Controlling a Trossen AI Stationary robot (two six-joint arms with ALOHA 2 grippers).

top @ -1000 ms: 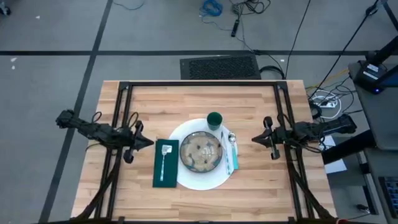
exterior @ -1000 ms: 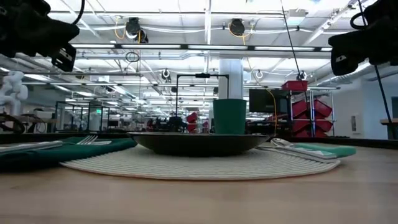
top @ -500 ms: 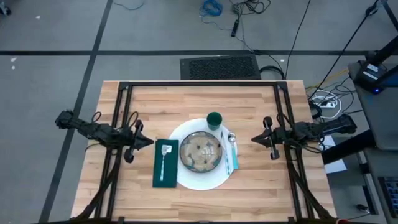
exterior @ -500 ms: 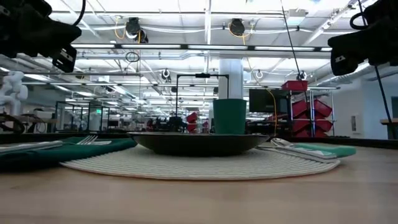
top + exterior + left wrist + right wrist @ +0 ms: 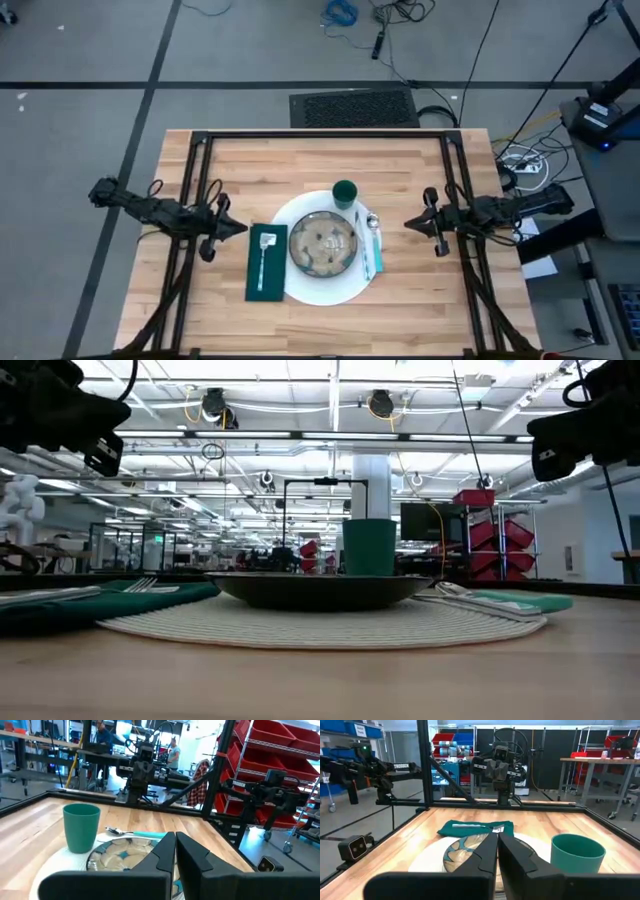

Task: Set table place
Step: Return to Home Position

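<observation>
Wood table [image 5: 300, 160] carried the whole setting at its centre: plate [image 5: 323, 243] on white mat [image 5: 300, 293], fork [image 5: 265, 255] on napkin [image 5: 255, 285] beside it, cup [image 5: 345, 192] at mat's far edge. Cup was empty inside; plate looked bare too. Left gripper [image 5: 236, 228] & right gripper [image 5: 412, 225] hung at either side, both clenched on nothing, prob. parked clear of dishes.

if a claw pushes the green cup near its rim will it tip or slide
Likely tips: the green cup stands upright, taller than wide, at the edge of the woven mat. Looks empty and thin-walled, so probably light.
</observation>
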